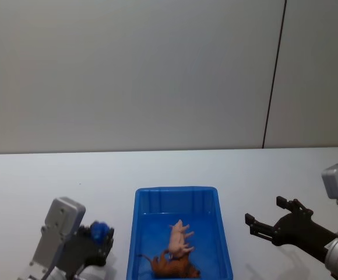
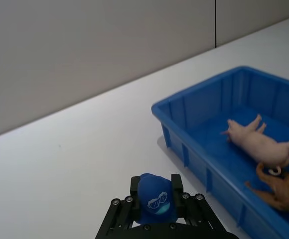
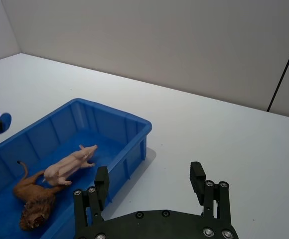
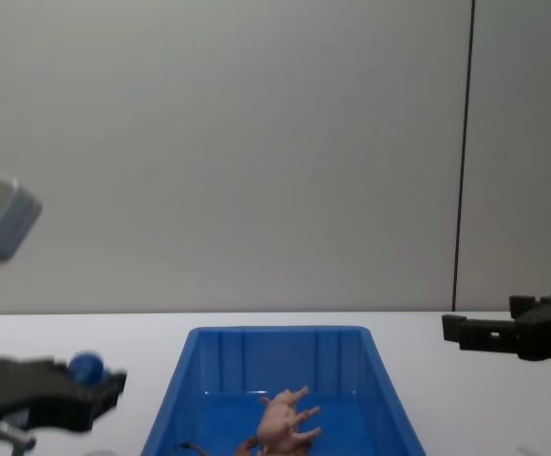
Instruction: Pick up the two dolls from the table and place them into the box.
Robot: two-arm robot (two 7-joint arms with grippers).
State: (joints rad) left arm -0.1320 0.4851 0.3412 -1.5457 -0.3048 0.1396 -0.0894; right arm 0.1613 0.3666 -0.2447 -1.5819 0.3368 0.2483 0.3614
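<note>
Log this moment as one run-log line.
pig, lion: in blue bin | left gripper: shut on small blue figure | right gripper: open, empty

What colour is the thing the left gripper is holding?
Blue, with a pale goggle-like print; the left gripper is shut on the small figure, clearest in the left wrist view.

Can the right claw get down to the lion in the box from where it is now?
Probably yes. The right claw is open and empty beside the box, whose top is uncovered. The lion lies at the near end, though the pig touches it.
</note>
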